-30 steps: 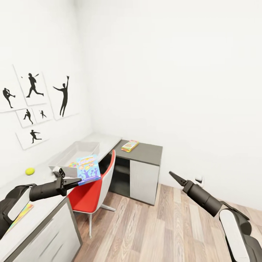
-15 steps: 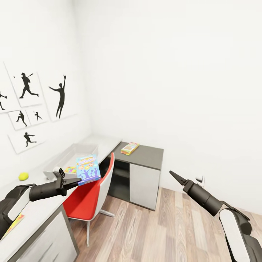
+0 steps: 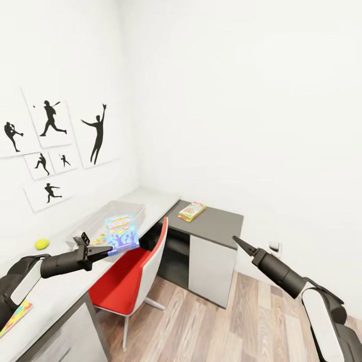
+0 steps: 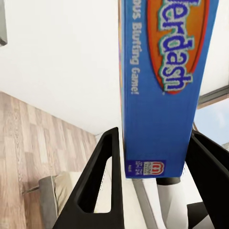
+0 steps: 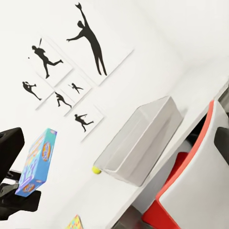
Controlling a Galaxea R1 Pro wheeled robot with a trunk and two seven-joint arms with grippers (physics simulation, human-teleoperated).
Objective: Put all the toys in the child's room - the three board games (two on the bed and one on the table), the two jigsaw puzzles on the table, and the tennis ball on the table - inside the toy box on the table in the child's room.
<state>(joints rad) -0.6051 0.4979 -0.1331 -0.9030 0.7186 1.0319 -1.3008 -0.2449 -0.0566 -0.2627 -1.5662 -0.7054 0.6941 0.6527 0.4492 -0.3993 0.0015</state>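
Note:
My left gripper (image 3: 107, 250) is shut on the lower edge of a blue board game (image 3: 121, 232), holding it upright over the table's (image 3: 55, 291) front edge, in front of the toy box (image 3: 128, 207). In the left wrist view the blue box (image 4: 164, 71) sits between both black fingers (image 4: 101, 188). A small colourful patch (image 3: 99, 240) shows at the near end of the toy box. The tennis ball (image 3: 41, 244) lies on the table by the wall, and a jigsaw puzzle (image 3: 15, 317) lies at the near left. Another board game (image 3: 191, 211) rests on the dark grey cabinet top. My right gripper (image 3: 235, 241) hangs open over the floor.
A red chair (image 3: 131, 274) is tucked under the table below the held box. The dark-topped cabinet (image 3: 213, 236) stands against the far wall. Black silhouette pictures (image 3: 98, 133) hang above the table. Wood-plank floor (image 3: 241, 322) lies open to the right.
The whole view has shifted as the camera moved, with table and cabinet sliding right in the picture. The left gripper still holds the blue board game in the same pose.

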